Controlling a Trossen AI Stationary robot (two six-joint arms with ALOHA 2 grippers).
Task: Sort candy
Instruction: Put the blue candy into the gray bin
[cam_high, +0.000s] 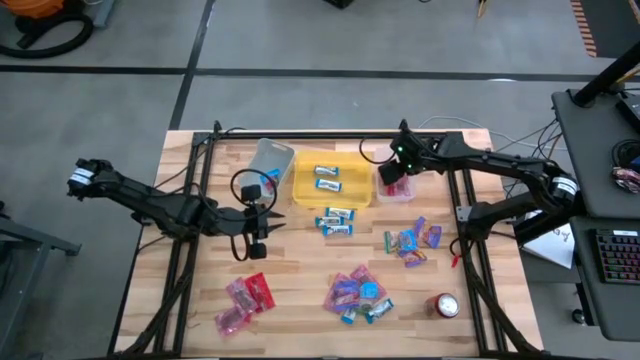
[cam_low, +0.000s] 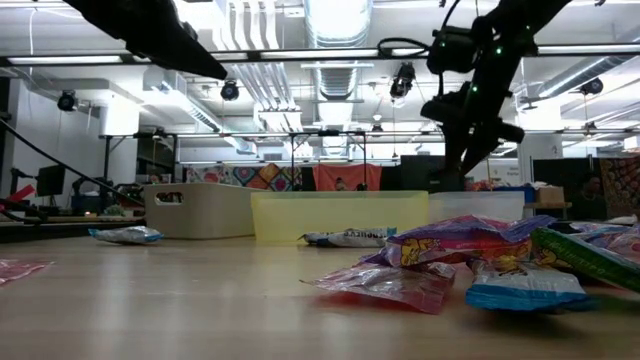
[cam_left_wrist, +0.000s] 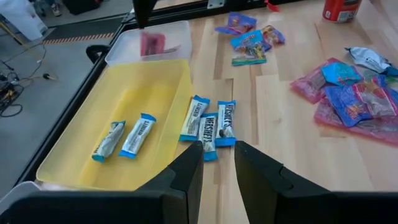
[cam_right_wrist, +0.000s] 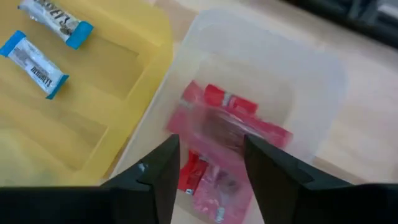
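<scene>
Across a slatted wooden bench (cam_high: 300, 300), two dark arms work a candy sort, with three bins lined up along the far edge: a yellow tray (cam_high: 332, 180) in the middle, a grey bin (cam_high: 270, 158) to its left and a clear bin (cam_high: 398, 190) to its right.

Each bin appears meant for one wrapper colour. Two blue-and-white bars (cam_left_wrist: 124, 135) lie in the yellow tray, and three more (cam_left_wrist: 210, 119) wait on the wood just beside its near edge. Red-pink pieces (cam_right_wrist: 224, 124) lie in the clear bin. Unsorted candy sits nearer the front: a red-pink pile (cam_high: 246, 300) at the left, a mixed heap (cam_high: 358, 293) in the middle and a smaller blue-purple cluster (cam_high: 410, 242) towards the right. A red and silver can (cam_high: 445, 305) stands apart at the front right and seems no part of the job.

The right hand (cam_right_wrist: 208, 165) hangs directly over the clear bin, its fingers spread apart with nothing between them, the red-pink wrappers lying loose beneath; judging by that, it has likely just dropped a piece there. The left hand (cam_left_wrist: 217, 165) hovers above the bench, aimed at the three blue-and-white bars, its fingers parted a little and empty, probably lining up a pick for the yellow tray.
</scene>
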